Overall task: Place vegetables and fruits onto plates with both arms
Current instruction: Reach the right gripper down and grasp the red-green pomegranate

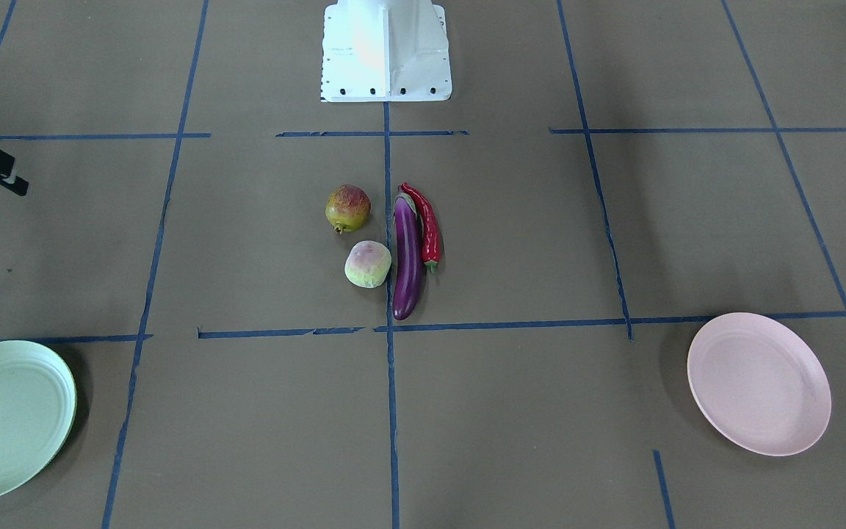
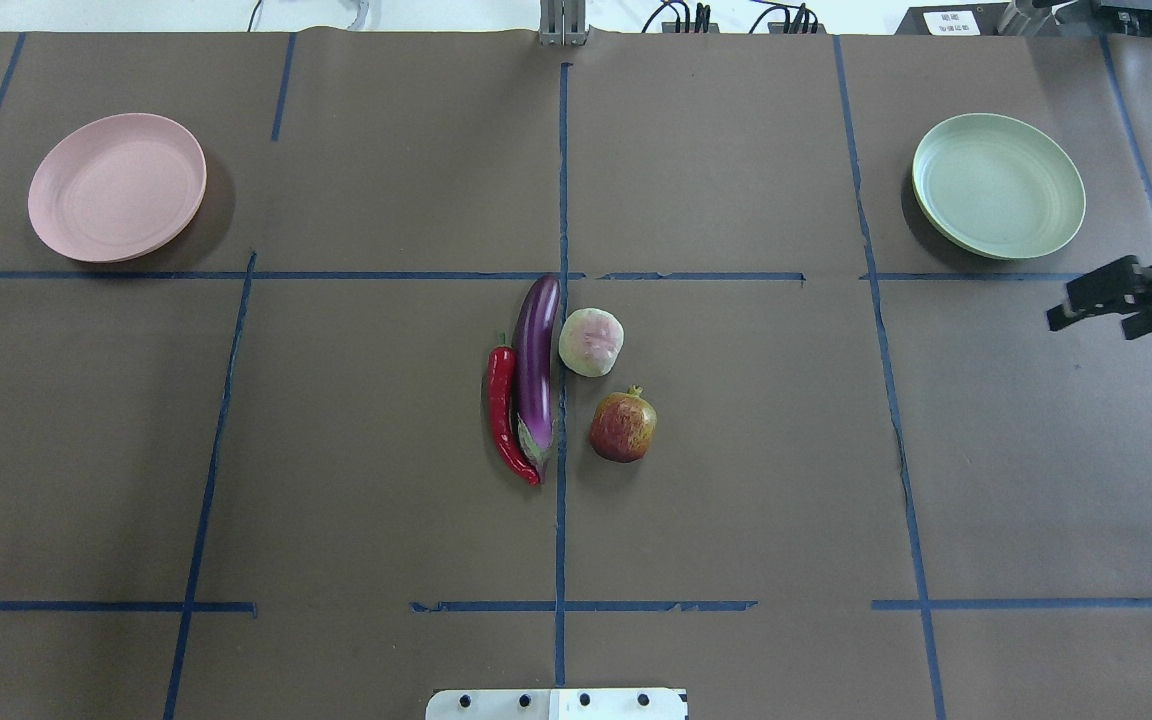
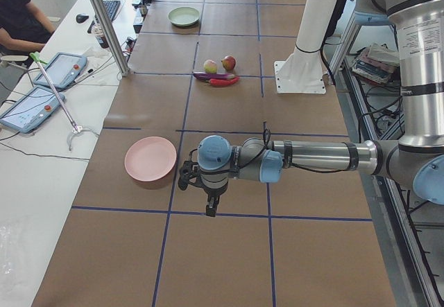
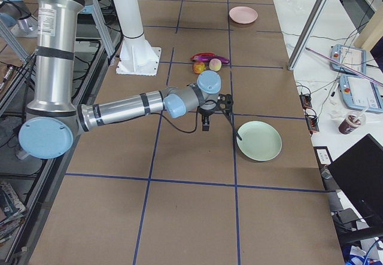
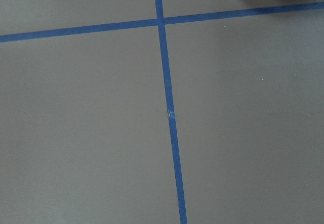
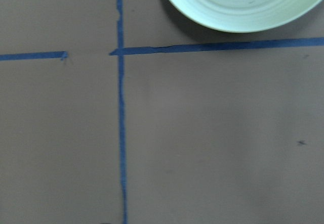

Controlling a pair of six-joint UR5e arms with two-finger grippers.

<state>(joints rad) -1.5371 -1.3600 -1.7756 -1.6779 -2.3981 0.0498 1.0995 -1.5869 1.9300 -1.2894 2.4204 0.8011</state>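
The purple eggplant [image 2: 536, 365] and the red chili [image 2: 502, 415] lie side by side at the table's middle, touching. The pale fuzzy fruit [image 2: 591, 342] and the yellow-red crowned fruit [image 2: 623, 427] sit just right of them. In the front view they show as crowned fruit, fuzzy fruit [image 1: 368, 264], eggplant and chili. The pink plate [image 2: 117, 187] lies far left and the mint plate [image 2: 998, 185] far right, both empty. My right gripper [image 2: 1091, 322] hovers open and empty near the mint plate. My left gripper [image 3: 210, 206] hangs beside the pink plate [image 3: 150, 159]; I cannot tell whether it is open.
The white base block [image 1: 386, 51] stands at the robot's table edge. Blue tape lines cross the brown table. A seated operator [image 3: 21, 16], tablets [image 3: 28, 106] and a metal post [image 3: 104, 23] are on the far side. The right wrist view shows the mint plate's rim [image 6: 243, 24].
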